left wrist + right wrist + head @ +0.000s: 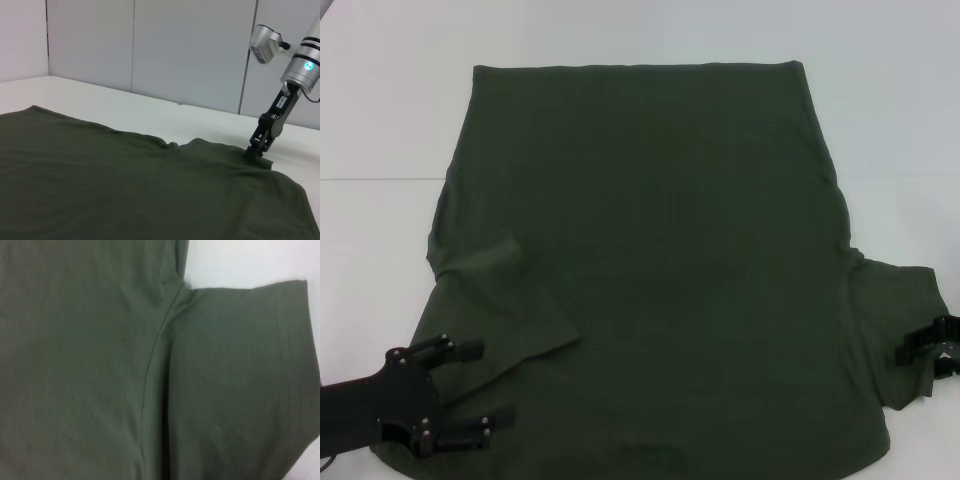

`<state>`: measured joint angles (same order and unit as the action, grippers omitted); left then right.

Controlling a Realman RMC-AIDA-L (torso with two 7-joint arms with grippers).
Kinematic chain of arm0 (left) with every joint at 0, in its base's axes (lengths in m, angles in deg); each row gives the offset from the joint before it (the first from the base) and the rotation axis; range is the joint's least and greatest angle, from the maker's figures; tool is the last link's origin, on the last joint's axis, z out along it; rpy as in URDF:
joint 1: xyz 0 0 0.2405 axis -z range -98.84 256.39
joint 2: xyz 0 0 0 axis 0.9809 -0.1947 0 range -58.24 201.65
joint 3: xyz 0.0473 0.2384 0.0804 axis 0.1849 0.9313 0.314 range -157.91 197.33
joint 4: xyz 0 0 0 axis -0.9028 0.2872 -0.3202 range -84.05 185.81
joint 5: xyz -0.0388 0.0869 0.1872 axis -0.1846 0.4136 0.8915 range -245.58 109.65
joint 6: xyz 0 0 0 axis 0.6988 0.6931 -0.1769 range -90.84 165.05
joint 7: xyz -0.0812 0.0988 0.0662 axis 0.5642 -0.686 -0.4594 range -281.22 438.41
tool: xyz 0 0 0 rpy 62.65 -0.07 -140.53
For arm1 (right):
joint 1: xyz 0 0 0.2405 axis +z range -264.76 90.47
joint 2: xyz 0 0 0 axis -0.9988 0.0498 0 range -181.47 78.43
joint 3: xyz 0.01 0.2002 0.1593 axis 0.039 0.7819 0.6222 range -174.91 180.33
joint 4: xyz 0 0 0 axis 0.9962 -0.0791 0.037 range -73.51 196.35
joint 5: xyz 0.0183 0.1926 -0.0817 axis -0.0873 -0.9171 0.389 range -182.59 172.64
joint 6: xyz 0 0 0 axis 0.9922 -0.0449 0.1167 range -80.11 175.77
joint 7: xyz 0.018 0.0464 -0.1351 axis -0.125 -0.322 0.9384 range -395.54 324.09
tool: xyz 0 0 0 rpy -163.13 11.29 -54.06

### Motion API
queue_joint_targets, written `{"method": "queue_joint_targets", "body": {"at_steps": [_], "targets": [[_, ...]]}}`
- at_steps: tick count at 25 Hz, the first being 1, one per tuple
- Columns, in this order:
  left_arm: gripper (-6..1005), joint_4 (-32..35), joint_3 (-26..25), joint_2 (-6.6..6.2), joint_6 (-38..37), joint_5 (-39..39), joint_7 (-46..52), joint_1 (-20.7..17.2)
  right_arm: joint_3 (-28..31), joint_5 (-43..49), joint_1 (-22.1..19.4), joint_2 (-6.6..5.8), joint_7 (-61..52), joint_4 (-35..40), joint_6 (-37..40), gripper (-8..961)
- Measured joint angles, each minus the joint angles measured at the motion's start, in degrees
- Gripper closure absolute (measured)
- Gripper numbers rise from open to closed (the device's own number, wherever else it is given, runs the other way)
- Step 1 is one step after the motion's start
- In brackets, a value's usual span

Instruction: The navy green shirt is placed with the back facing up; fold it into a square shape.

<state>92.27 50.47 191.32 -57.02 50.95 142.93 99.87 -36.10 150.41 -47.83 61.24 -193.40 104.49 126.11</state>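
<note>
The navy green shirt (pixel 650 250) lies spread back-up on the white table (pixel 380 100), hem at the far side. Its left sleeve (pixel 510 300) is folded in over the body. My left gripper (pixel 475 388) hovers open over the shirt's near left corner, nothing between its fingers. At the table's right edge, my right gripper (pixel 932 352) is down on the right sleeve (pixel 900 295). In the left wrist view the right gripper (pixel 257 151) touches the cloth (pixel 125 190) at the sleeve's edge. The right wrist view shows the flat sleeve (pixel 235 380) and armpit seam.
White table surface surrounds the shirt on the far side and on both sides. Pale wall panels (pixel 190 50) stand behind the table. The shirt's near edge runs out of the head view at the bottom.
</note>
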Motion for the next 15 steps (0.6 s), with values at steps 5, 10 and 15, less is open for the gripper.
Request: {"method": "queue_joint_targets", "body": {"at_steps": [5,10,15], "targets": [[63,0.0,0.0,0.0,0.0,0.0,0.0,0.0,0.0,0.0,0.2,0.06,0.0,-0.1,0.0,368],[63,0.0,0.0,0.0,0.0,0.0,0.0,0.0,0.1,0.0,0.4,0.09,0.0,-0.3,-0.1,369],[63,0.0,0.0,0.0,0.0,0.0,0.0,0.0,0.0,0.0,0.5,0.08,0.0,-0.5,-0.4,369]]}}
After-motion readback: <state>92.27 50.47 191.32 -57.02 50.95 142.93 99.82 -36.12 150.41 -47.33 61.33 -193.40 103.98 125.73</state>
